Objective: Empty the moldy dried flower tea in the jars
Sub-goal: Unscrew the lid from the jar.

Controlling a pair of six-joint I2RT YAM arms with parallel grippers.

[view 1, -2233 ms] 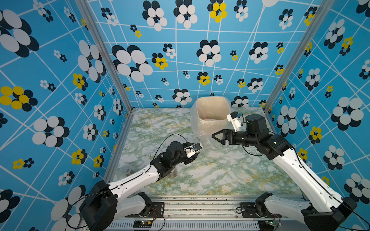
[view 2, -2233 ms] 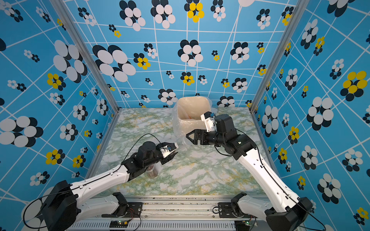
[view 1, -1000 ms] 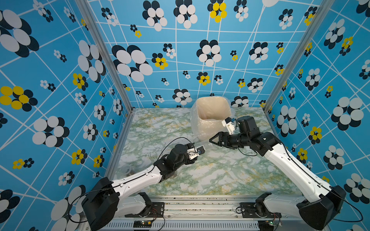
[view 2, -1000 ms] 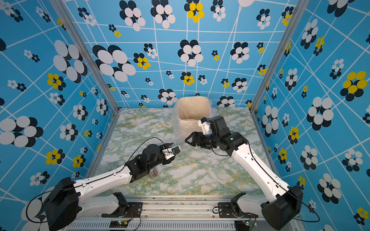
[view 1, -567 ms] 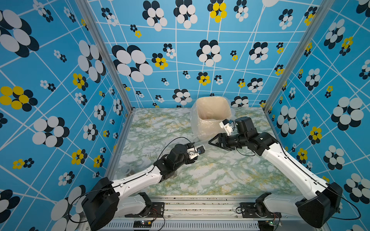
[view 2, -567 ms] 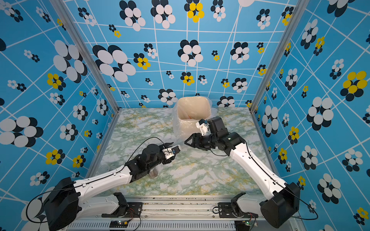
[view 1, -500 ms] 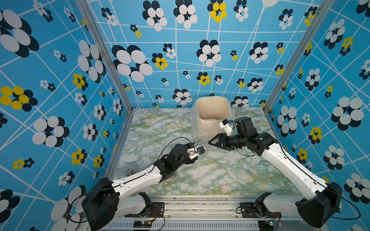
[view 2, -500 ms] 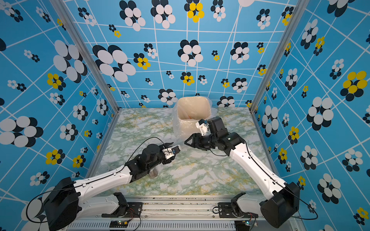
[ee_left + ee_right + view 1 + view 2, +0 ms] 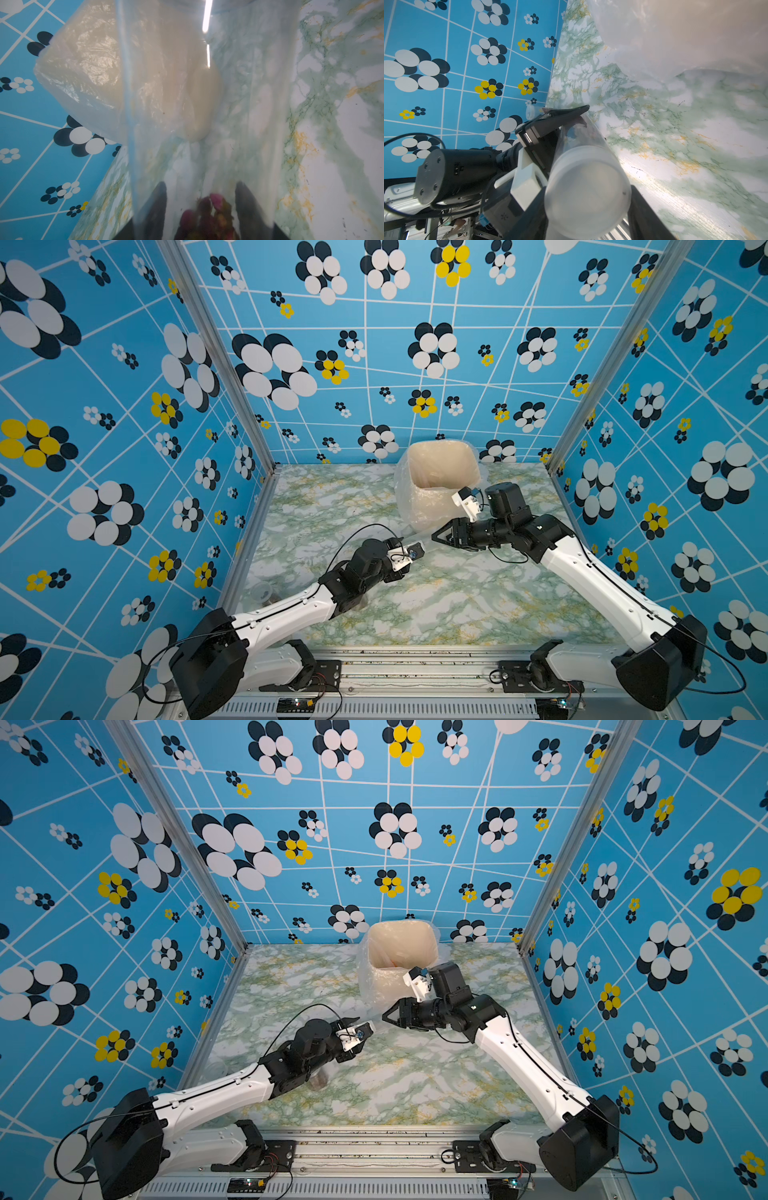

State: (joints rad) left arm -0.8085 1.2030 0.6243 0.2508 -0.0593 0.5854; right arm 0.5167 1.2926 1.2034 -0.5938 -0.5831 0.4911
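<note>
A clear jar (image 9: pixel 417 538) (image 9: pixel 371 1021) hangs tilted, lid end up, above the table between my two arms. My left gripper (image 9: pixel 400 545) (image 9: pixel 352 1025) is shut on its body. In the left wrist view the jar (image 9: pixel 207 104) fills the middle, with dark fingers (image 9: pixel 158 203) behind its walls and the reddish dried flower tea (image 9: pixel 207 216) at its base. My right gripper (image 9: pixel 435 536) (image 9: pixel 385 1017) (image 9: pixel 588 199) is shut on the jar's round frosted lid (image 9: pixel 587 191), one finger on each side.
The beige plastic-lined bin (image 9: pixel 417 506) (image 9: pixel 376 977) stands at the back, right beside the right wrist. A second jar (image 9: pixel 262 592) (image 9: pixel 532 111) lies by the left wall. A third jar (image 9: pixel 319 1080) with brown bits sits under the left forearm.
My right gripper moved left to the held jar and closed on its lid end. The left arm and the jar have stayed put over the last second.
</note>
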